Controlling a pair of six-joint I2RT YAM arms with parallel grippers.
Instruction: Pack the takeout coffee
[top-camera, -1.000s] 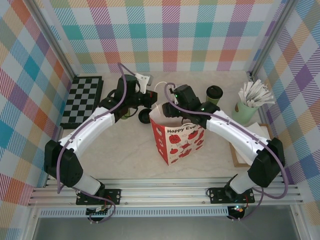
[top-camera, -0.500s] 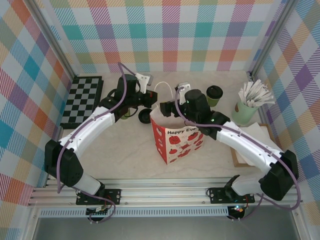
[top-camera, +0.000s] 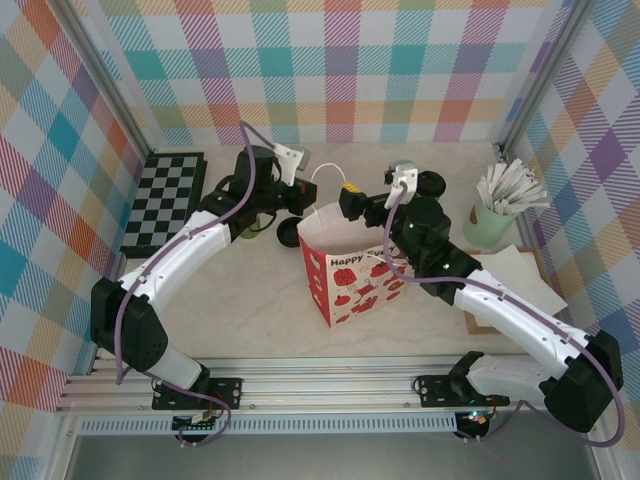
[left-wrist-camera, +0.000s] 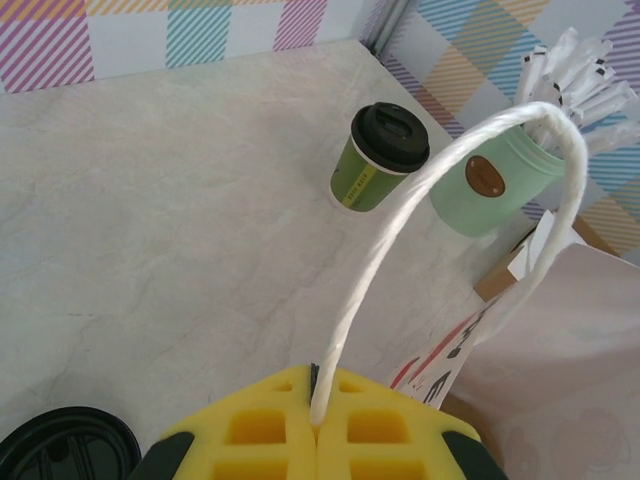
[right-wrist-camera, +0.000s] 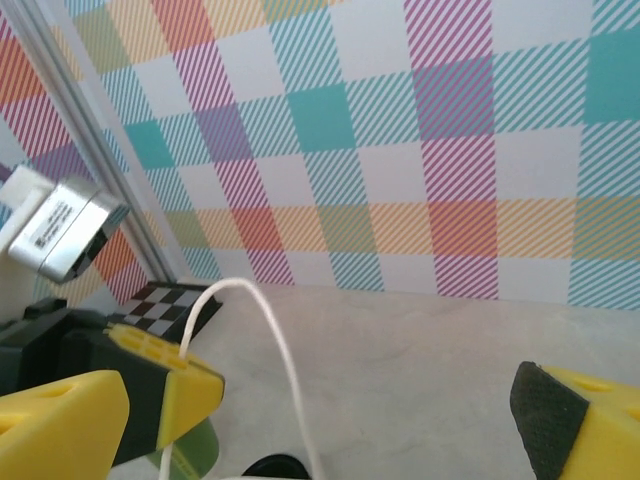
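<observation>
Odds and ends at the table's far corners
A checkerboard lies flat by the far left corner; a mint cup of white sticks stands near the far right corner.

The paper bag reads "Happy" in dark print, with the rest of the line partly covered. Yellow lettering on the coffee cup and the brown oval label on the mint cup are too small to read.

place: staged robot test cell | evidence: plaid backdrop walls, aluminium rail, marble-look tabletop
</observation>
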